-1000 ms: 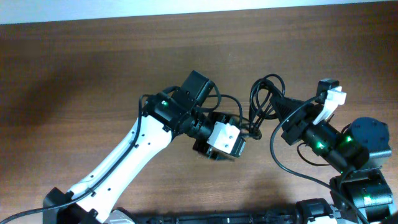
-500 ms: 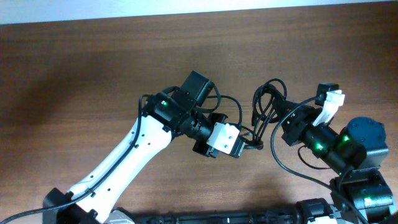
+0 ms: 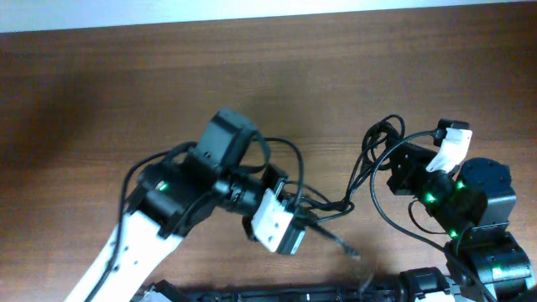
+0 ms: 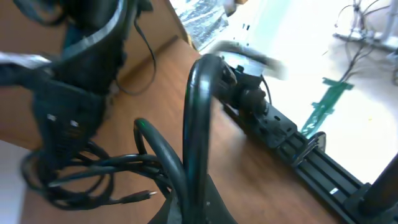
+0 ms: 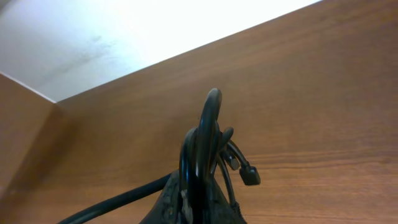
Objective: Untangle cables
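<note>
Wooden table (image 3: 101, 75): the cables (image 3: 340, 206) run strung between the 2 grippers, right of centre, mostly lifted off the surface. Left gripper (image 3: 298, 225) looks clamped narrow on 1 bunch of strands. Right gripper (image 3: 391, 159) is pinched tight on an upright loop (image 5: 208, 124). We read this step as the pull-apart. We want a slow, level pull, eyes on the crossing strands mid-span, and we back off if they cinch. Loose plug (image 3: 352, 252) trails low, so we avoid snagging it.

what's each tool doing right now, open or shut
left tool: closed, holding the cables
right tool: closed, holding the looped end of the cables
</note>
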Robot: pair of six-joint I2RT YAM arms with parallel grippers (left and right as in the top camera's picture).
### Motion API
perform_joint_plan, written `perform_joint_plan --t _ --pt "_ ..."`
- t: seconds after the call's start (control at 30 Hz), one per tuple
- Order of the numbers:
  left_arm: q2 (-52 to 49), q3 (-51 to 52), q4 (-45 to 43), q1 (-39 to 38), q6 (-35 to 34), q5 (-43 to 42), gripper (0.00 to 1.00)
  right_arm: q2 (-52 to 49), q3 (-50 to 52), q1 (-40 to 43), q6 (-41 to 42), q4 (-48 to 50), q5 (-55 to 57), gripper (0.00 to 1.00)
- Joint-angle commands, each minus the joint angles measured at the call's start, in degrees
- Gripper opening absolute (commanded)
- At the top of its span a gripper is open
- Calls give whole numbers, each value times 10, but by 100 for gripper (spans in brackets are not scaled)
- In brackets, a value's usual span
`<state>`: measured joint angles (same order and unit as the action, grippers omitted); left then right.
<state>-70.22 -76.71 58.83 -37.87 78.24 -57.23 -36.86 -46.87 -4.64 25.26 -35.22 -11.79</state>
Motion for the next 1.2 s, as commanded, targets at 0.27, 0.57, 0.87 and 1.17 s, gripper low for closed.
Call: perform_joint_plan --t 0.27,0.57,0.87,1.17 --pt "78 1 17 40 15 10 0 -6 -10 2 -25 -6 57 4" --pt "119 1 19 101 16 -2 0 -6 -10 2 -25 -43 145 4" --pt "145 1 15 192 -44 -1 0 -6 -10 2 -25 -55 166 4" --pt "145 1 -58 271 -293 42 0 -6 -10 2 -23 -55 163 4"
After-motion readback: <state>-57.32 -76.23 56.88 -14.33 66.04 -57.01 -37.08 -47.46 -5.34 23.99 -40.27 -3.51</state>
